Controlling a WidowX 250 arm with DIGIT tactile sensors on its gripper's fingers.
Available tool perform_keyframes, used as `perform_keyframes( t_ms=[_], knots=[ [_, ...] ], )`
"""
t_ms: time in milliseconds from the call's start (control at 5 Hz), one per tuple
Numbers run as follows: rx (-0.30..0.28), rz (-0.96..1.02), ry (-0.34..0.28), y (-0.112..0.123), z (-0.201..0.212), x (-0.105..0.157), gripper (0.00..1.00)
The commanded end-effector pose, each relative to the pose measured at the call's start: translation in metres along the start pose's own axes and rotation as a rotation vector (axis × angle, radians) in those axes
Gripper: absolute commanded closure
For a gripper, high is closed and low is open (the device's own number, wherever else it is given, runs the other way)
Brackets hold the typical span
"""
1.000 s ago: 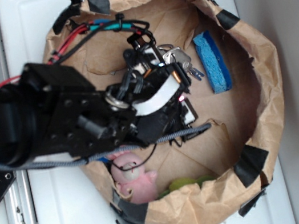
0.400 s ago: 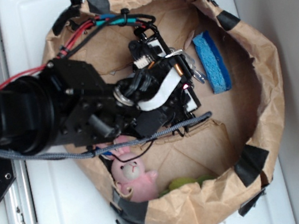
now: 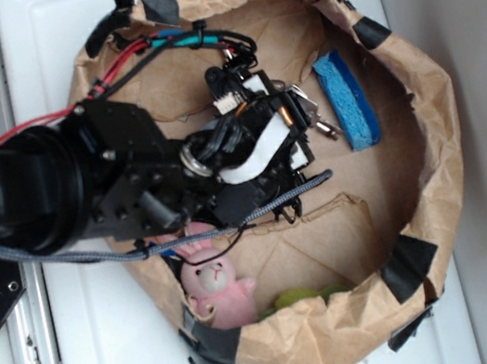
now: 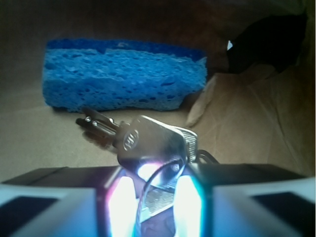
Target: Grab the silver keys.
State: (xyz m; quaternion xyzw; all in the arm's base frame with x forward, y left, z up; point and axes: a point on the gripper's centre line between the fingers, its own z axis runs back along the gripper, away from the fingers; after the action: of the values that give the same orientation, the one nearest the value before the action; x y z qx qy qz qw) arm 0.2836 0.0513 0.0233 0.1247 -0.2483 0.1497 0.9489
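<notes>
While my claw sits low in the paper bag, the silver keys lie right at its mouth, their heads tucked between my two glowing fingers and their blades pointing out ahead and to the left in the wrist view, toward the blue sponge. The fingers stand narrowly apart with the bunch in the gap; I judge they are closing on it, but I cannot tell whether they truly grip. From outside, my arm reaches in from the left, the keys peek out just beside the sponge. The crumpled brown paper floor is soft; the bag wall leaves little room.
</notes>
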Motion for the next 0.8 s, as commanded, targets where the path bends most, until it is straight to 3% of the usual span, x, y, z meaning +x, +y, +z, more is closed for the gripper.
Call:
perform_keyframes(
  t_ms=[0, 400, 600],
  knots=[
    [0.000, 0.011, -0.023, 0.000, 0.008, 0.013, 1.00],
    [-0.011, 0.008, -0.010, 0.005, 0.018, 0.014, 1.00],
    [-0.077, 0.060, 0.134, 0.010, 0.052, 0.033, 1.00]
  ],
)
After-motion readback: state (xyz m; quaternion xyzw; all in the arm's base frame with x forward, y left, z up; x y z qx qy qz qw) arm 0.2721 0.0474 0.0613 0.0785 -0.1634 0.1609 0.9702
